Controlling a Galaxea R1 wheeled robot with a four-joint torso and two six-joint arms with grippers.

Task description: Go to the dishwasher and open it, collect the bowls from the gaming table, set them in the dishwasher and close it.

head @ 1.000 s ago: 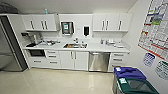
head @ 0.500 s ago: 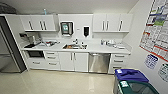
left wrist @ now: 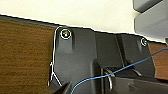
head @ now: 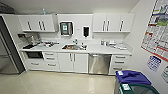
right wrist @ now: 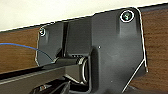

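Note:
The dishwasher point(head: 99, 63) stands shut under the white counter point(head: 105, 49), to the right of the sink point(head: 71, 46). It has a brushed steel front with a bar handle along its top. White cabinet doors and drawers flank it on both sides. It lies straight ahead and slightly right, across a stretch of pale floor point(head: 55, 82). The bowls and the gaming table are out of view. In both wrist views the robot's dark plate sits over a wood-brown surface with pale floor beyond.
A bin with a purple lid point(head: 132, 77) and a green bin point(head: 140, 89) stand close at the front right, by a wall with posters point(head: 157, 30). A tall steel fridge point(head: 7, 52) is at the left. Wall cupboards hang above the counter.
The whole head view has shifted: the kitchenette sits slightly lower and larger, and the bins have slid toward the lower right corner. The camera has moved forward.

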